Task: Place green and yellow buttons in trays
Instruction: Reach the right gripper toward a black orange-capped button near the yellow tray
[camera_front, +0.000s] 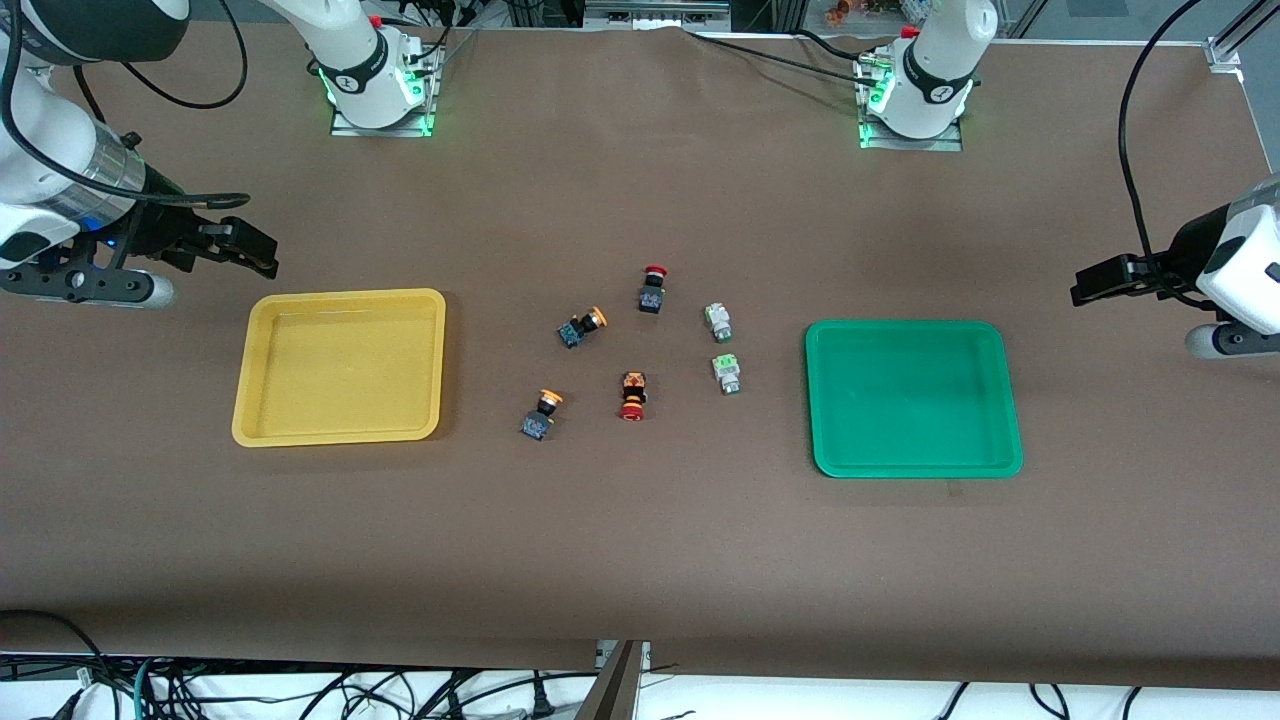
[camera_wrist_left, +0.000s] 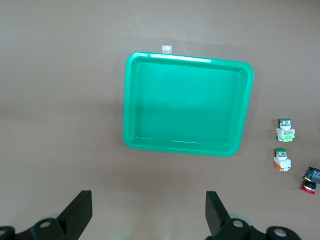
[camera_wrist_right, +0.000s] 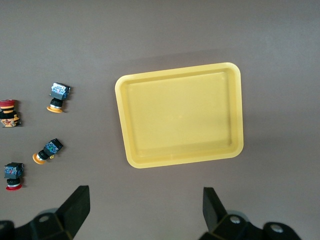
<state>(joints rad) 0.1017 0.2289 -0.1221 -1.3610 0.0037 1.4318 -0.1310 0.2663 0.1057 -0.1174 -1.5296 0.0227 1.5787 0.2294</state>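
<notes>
Both grippers held wide open, empty, at the surface's ends.
Right gripper is best lowered squarely over a yellow-capped button; left gripper waits.

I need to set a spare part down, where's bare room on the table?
Both trays, yellow and green, hold nothing. Bare table runs between the trays and the front camera. Crowded: the button cluster between the trays. Left hand and right hand, both open, wait at the table ends.

Big table (camera_front: 640, 560) covered in a plain brown sheet, lit pretty evenly from overhead. Under its near edge there's a pale floor (camera_front: 800, 700) with a mess of black cables (camera_front: 330, 695) lying around.
</notes>
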